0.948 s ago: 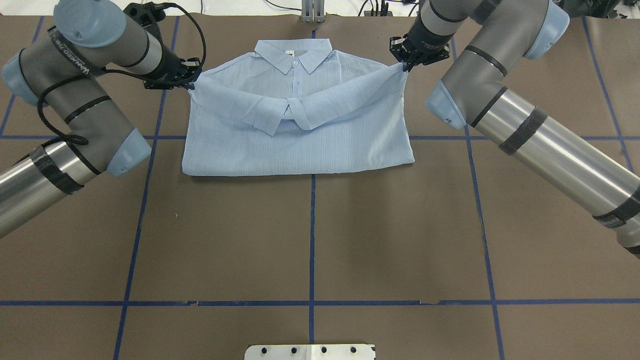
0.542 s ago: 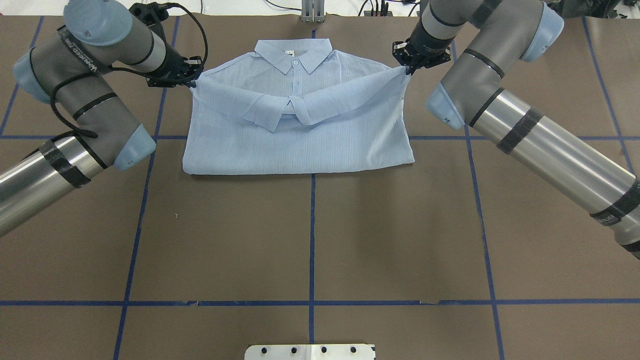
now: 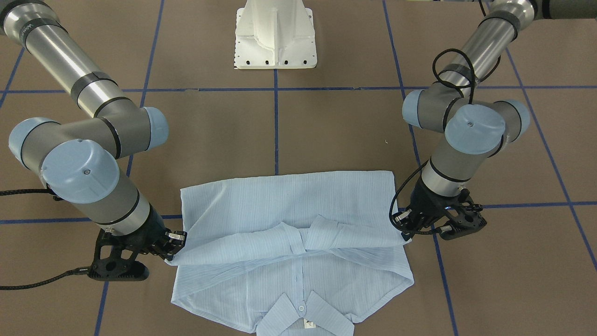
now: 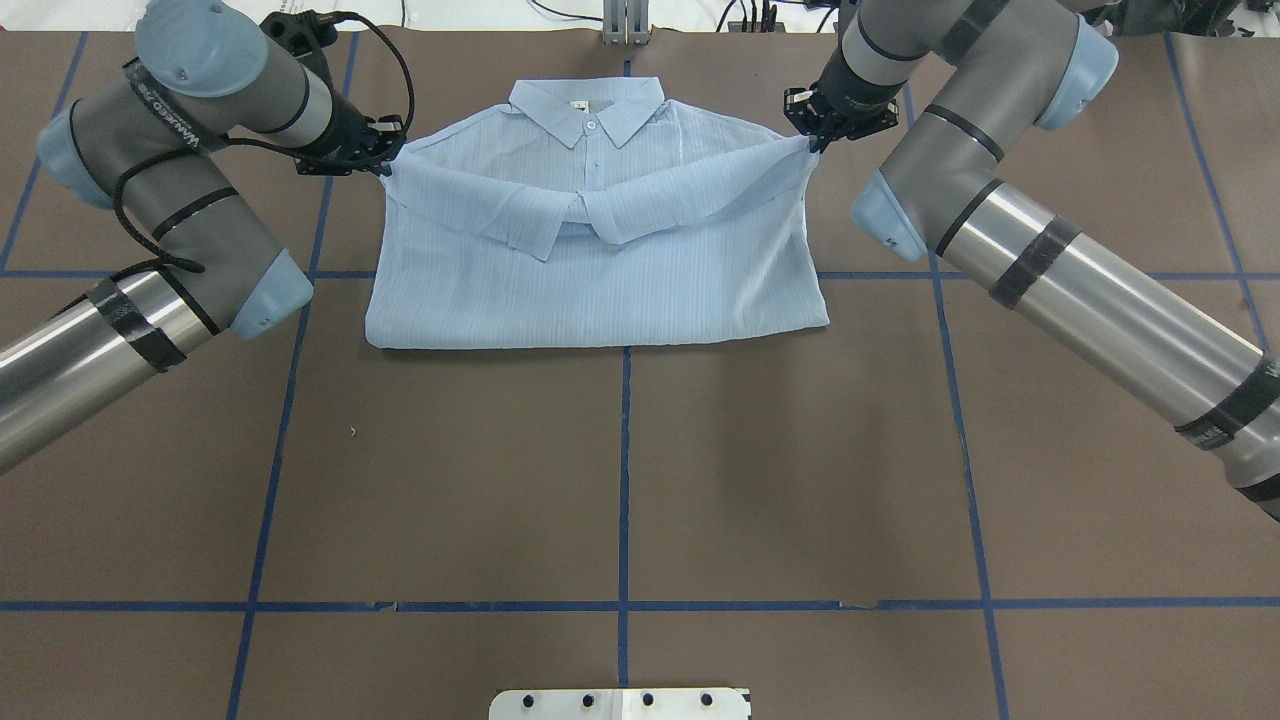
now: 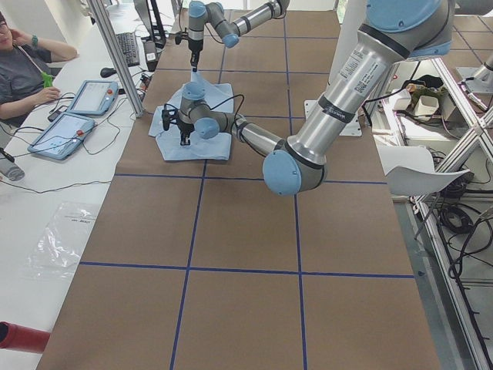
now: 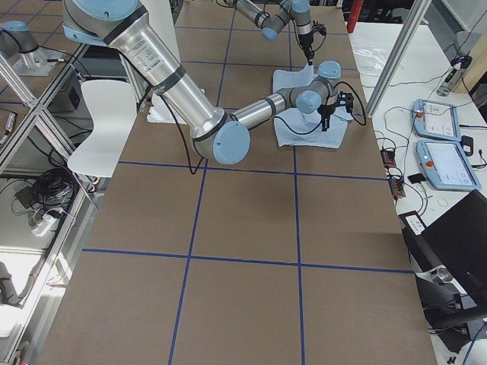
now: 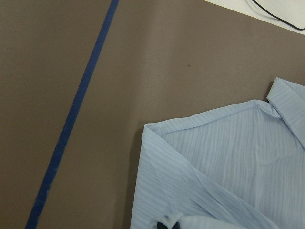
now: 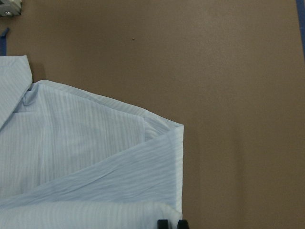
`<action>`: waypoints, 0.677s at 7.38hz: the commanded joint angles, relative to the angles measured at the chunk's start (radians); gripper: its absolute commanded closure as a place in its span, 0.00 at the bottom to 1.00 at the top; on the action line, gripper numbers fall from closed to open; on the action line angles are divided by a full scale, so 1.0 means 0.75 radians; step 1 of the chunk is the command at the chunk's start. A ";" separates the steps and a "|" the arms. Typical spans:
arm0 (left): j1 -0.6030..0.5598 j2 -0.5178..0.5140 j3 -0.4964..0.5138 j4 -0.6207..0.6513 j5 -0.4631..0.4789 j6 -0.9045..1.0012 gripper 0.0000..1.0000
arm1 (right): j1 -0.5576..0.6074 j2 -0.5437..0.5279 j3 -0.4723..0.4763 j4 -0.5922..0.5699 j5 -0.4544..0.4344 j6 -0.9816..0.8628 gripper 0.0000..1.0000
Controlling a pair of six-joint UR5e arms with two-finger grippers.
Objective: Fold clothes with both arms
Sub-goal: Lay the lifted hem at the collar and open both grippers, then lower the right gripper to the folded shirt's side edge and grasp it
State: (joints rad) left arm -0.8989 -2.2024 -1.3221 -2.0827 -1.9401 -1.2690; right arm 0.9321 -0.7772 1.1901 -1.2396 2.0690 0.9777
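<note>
The light blue striped shirt (image 4: 600, 280) lies buttoned-side up on the far middle of the table, collar away from the robot, its lower part folded under and both sleeves crossed over the chest. It also shows in the front-facing view (image 3: 289, 200). My left gripper (image 4: 386, 166) is shut on the shirt's left shoulder edge, also seen in the front-facing view (image 3: 406, 237). My right gripper (image 4: 810, 144) is shut on the right shoulder edge, also seen in the front-facing view (image 3: 173, 254). Both held edges sit slightly raised. The wrist views show the pinched cloth (image 7: 214, 181) (image 8: 95, 167).
The brown table cover (image 4: 620, 480) carries a grid of blue tape lines. The white pedestal base (image 3: 275, 37) stands at the robot's side. An operator (image 5: 23, 69) sits with tablets (image 5: 73, 116) beyond the far table edge. A white chair (image 6: 103, 122) stands beside the table.
Both grippers keep their hold and have shifted slightly down and away from the robot. The crossed sleeves have moved a little toward the collar. The left arm's elbow has swung inward.
</note>
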 commanded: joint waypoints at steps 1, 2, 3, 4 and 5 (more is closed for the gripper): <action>-0.002 0.010 -0.041 0.014 0.002 -0.026 0.01 | -0.003 0.016 0.004 0.008 0.000 -0.005 0.00; -0.018 0.020 -0.057 0.016 0.004 -0.024 0.01 | -0.003 0.022 0.007 0.008 0.017 -0.007 0.00; -0.039 0.069 -0.139 0.026 0.002 -0.024 0.01 | -0.009 0.006 0.039 0.008 0.021 0.005 0.00; -0.037 0.118 -0.271 0.135 0.000 -0.018 0.01 | -0.076 -0.065 0.132 0.010 0.021 0.013 0.00; -0.037 0.118 -0.365 0.252 0.000 -0.016 0.01 | -0.128 -0.184 0.255 0.008 0.021 0.020 0.00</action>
State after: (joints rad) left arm -0.9246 -2.1307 -1.5027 -1.9868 -1.9398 -1.2834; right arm 0.8821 -0.8298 1.2864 -1.2327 2.0837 0.9860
